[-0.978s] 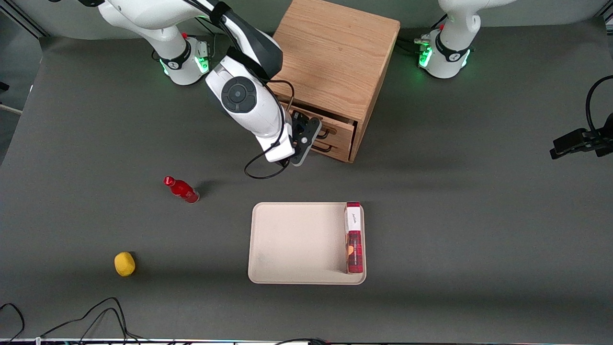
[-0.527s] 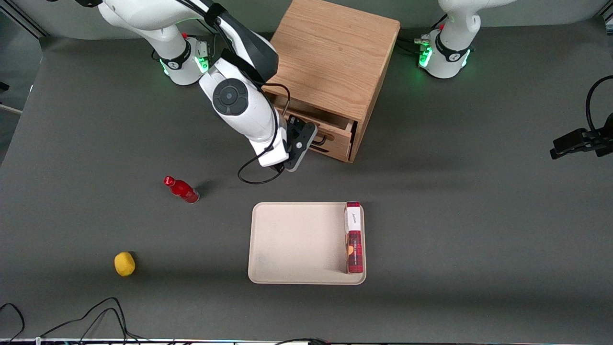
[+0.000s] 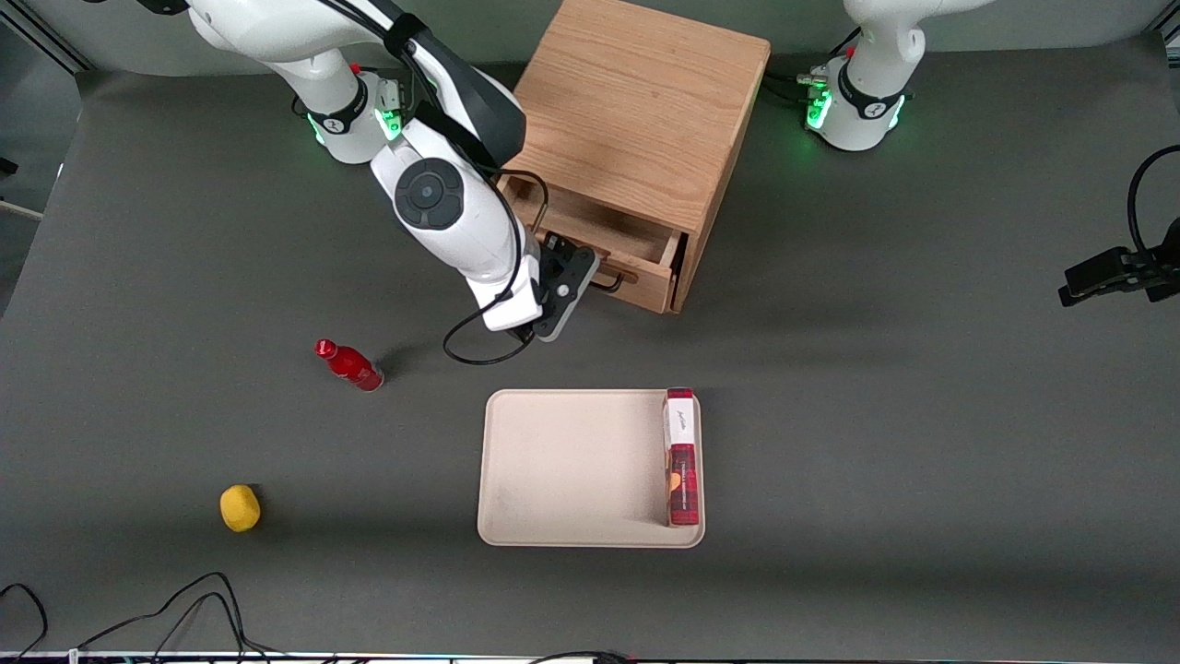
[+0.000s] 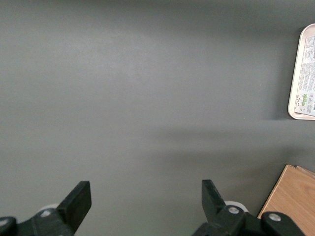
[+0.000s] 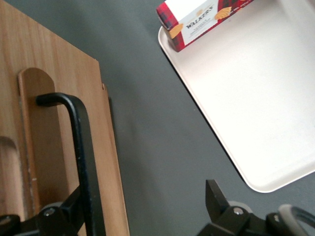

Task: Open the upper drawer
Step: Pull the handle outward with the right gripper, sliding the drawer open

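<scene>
the upper drawer (image 3: pixel 595 231) stood partly out of the light oak cabinet (image 3: pixel 645 101), its shallow wooden inside showing from above, with the drawer's front turned toward the front camera and somewhat toward the working arm's end of the table (image 3: pixel 922 415). its thin black wire handle (image 3: pixel 610 282) ran along that front. the gripper (image 3: pixel 564 277) was right at the handle, in front of the drawer, at the end of the drawer front nearer the working arm. in the right wrist view the handle's bar (image 5: pixel 81 147) crossed the wooden front over a rounded recess, and one black finger (image 5: pixel 74 209) lay touching the bar while the other finger (image 5: pixel 215 194) stood well apart from it over bare table; the fingers were spread wide and clamped nothing between them. nearer the front camera than the cabinet lay a beige tray (image 3: pixel 572 461), flat on the table, with a red tartan biscuit box (image 3: pixel 681 456) standing on edge inside it along the rim toward the parked arm's end. toward the working arm's end of the table a small red bottle (image 3: pixel 350 365) stood upright, well apart from the tray, and nearer the camera again sat a small yellow lump (image 3: pixel 240 508).
</scene>
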`<state>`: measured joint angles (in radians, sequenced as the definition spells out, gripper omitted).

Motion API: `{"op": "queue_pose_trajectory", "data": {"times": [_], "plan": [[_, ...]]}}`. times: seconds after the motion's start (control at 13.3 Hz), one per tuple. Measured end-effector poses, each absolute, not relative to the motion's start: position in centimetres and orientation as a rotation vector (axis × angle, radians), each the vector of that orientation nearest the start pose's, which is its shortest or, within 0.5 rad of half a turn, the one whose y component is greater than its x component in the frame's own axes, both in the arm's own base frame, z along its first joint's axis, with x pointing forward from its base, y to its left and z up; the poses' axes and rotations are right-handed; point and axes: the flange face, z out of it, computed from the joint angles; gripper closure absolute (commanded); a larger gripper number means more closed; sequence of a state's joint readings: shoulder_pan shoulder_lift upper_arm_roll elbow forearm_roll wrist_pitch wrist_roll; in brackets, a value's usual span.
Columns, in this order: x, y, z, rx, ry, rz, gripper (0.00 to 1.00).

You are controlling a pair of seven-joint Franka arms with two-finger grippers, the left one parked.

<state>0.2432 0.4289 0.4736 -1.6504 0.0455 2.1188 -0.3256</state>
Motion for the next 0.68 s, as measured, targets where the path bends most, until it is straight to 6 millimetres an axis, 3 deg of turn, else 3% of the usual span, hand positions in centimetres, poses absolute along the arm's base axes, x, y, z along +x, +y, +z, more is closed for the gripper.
{"op": "queue_pose_trajectory", "data": {"times": [0.68], "plan": [[55.9, 40.2, 39.4, -2.575, -1.357, -0.096, 0.00]]}}
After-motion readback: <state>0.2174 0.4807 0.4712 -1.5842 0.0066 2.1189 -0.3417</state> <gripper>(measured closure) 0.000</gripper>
